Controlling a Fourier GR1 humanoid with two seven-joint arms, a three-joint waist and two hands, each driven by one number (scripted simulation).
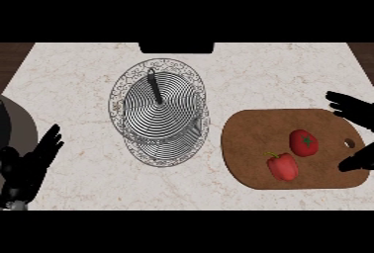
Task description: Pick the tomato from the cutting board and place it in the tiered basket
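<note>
The pale marbled tabletop [80,89] fills the view, with the right hand [356,112] entering at the right edge and the left hand [29,165] resting at the lower left. Well to the left of the right hand's fingers [337,106], and up and right of the left hand's fingers, stands the wire tiered basket [159,112], its round rings seen from above with a dark central post rising from the middle. Directly below and beside the right fingers lies the brown wooden cutting board [252,143], its handle end with a small hole just under them. The left hand is open, its fingers straight and slightly spread, pointing up and well apart from everything on the board. The right hand is also open: its fingers are spread over the board's upper right corner, while its thumb [356,162] shows apart at the board's right edge, with nothing between them. A red bell pepper [283,166] lies on the board, down and left of the right fingers. The tomato [303,143] sits on the board just above the pepper, left of the thumb and near the fingers, untouched.
</note>
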